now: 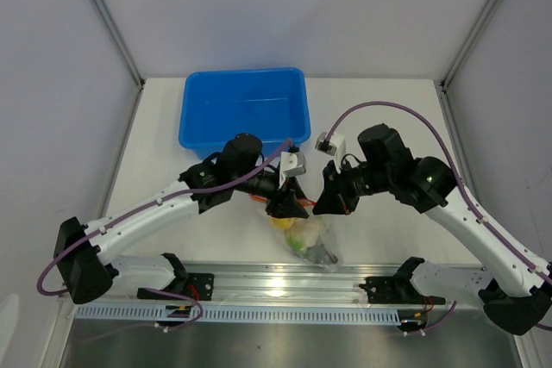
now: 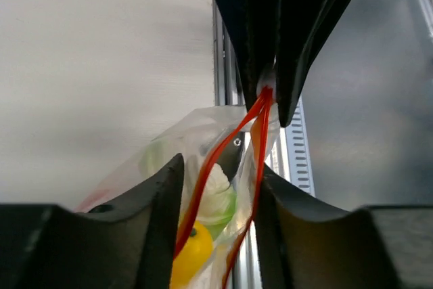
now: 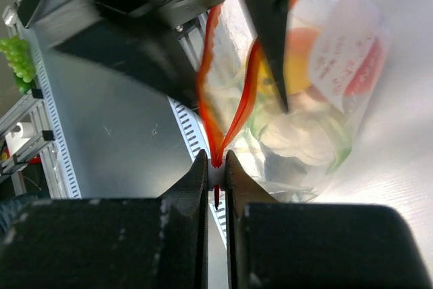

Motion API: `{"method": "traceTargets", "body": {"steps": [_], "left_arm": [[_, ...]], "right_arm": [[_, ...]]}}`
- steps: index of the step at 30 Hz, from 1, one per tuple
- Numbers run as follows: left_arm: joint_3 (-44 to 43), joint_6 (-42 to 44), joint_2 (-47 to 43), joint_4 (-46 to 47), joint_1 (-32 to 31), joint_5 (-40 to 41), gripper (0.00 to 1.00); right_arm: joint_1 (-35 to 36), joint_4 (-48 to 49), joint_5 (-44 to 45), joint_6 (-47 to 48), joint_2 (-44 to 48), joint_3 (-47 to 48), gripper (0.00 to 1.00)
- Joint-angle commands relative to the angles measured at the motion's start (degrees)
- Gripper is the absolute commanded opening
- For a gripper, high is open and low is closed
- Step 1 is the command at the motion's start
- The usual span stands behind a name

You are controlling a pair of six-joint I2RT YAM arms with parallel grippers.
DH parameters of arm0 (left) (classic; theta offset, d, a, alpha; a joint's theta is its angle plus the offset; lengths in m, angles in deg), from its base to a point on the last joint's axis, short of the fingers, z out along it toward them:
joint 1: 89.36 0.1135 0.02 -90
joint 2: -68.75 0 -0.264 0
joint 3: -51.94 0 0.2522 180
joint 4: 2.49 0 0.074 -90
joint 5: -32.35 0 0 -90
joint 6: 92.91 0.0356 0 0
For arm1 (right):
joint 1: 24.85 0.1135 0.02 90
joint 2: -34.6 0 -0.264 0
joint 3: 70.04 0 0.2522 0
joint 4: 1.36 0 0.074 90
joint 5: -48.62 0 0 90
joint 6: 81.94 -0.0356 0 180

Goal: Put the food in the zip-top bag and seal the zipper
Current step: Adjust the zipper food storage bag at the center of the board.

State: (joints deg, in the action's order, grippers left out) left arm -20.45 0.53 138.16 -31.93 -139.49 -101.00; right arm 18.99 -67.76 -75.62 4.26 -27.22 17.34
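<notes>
White table (image 1: 388, 109); pale grey walls (image 1: 259, 6); metal rail (image 1: 285, 277)

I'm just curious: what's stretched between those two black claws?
The red-orange zipper, gaping; the right gripper pinches its end, the left gripper straddles it. Left wrist view shows it.

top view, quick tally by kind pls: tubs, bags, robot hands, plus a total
blue tub: 1
zip-top bag: 1
hands: 2 (left hand, right hand)
total: 4
food inside the bag: too bunched to count from here
</notes>
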Motion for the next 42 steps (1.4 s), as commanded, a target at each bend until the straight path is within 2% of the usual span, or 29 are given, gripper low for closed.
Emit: {"method": "traceTargets", "body": {"steps": [1, 2, 3, 5, 6, 10, 12, 16, 22, 29, 30, 33, 34, 36, 37, 38, 42], "left_arm": [[-1.8, 1.7, 1.3, 0.2, -0.1, -1.9, 0.43], [-1.8, 1.6, 1.4, -0.4, -0.1, -1.3, 0.36], [-1.5, 1.3, 1.5, -0.5, -0.1, -0.9, 0.24], [-0.7, 0.4, 1.3, -0.3, -0.1, 0.6, 0.12], [-0.1, 0.0, 1.3, -0.2, 0.0, 1.4, 0.00], [2.7, -2.9, 0.0, 1.2, 0.9, 3.1, 0.01], [4.0, -4.8, -0.8, 2.6, 1.6, 3.3, 0.01], [5.9, -8.0, -2.4, 4.3, 1.8, 3.0, 0.01], [8.1, -9.9, -5.8, 6.2, 1.9, 3.3, 0.01], [8.1, -10.4, -6.9, 6.6, 1.9, 2.6, 0.01], [8.0, -10.5, -6.7, 6.7, 1.9, 2.4, 0.01], [8.2, -10.5, -6.7, 6.9, 1.9, 2.0, 0.01], [8.4, -10.4, -7.0, 6.9, 1.9, 2.0, 0.01], [8.4, -10.2, -7.5, 7.0, 2.0, 2.0, 0.01], [8.5, -10.1, -7.8, 7.0, 2.0, 1.9, 0.04], [8.2, -9.9, -8.2, 7.0, 2.0, 1.7, 0.12], [7.1, -9.8, -9.1, 7.4, 2.0, 1.2, 0.25]], "right_arm": [[0.4, 1.1, 1.6, 0.8, 1.9, 0.6, 0.00], [0.4, 1.1, 2.5, 0.5, 2.0, 0.4, 0.00], [0.4, 1.1, 3.5, 0.4, 2.1, 0.2, 0.00], [0.3, 1.2, 5.7, -0.2, 1.9, 0.0, 0.00], [0.3, 1.6, 5.9, -0.2, 2.0, -0.2, 0.01], [0.3, 3.1, 7.4, -1.2, 2.0, -1.5, 0.28], [0.3, 4.4, 8.9, -2.1, 2.3, -2.8, 0.38], [0.3, 9.2, 9.0, -4.2, 4.8, -7.1, 0.40], [0.1, 15.6, 4.1, -6.7, 7.3, -13.2, 0.39], [0.1, 21.3, -1.3, -8.6, 7.3, -16.2, 0.33], [0.1, 22.3, -1.5, -8.7, 7.2, -16.4, 0.30], [0.1, 23.0, -1.3, -9.1, 7.1, -16.4, 0.03], [0.1, 22.8, -0.9, -9.1, 7.1, -16.3, 0.00], [0.1, 22.8, -0.8, -9.3, 7.2, -16.5, 0.00], [0.1, 23.1, -0.7, -9.4, 7.2, -16.7, 0.00], [0.0, 23.2, -0.7, -9.5, 7.4, -16.8, 0.00], [0.1, 24.1, -0.5, -10.0, 8.0, -17.6, 0.00]]}}
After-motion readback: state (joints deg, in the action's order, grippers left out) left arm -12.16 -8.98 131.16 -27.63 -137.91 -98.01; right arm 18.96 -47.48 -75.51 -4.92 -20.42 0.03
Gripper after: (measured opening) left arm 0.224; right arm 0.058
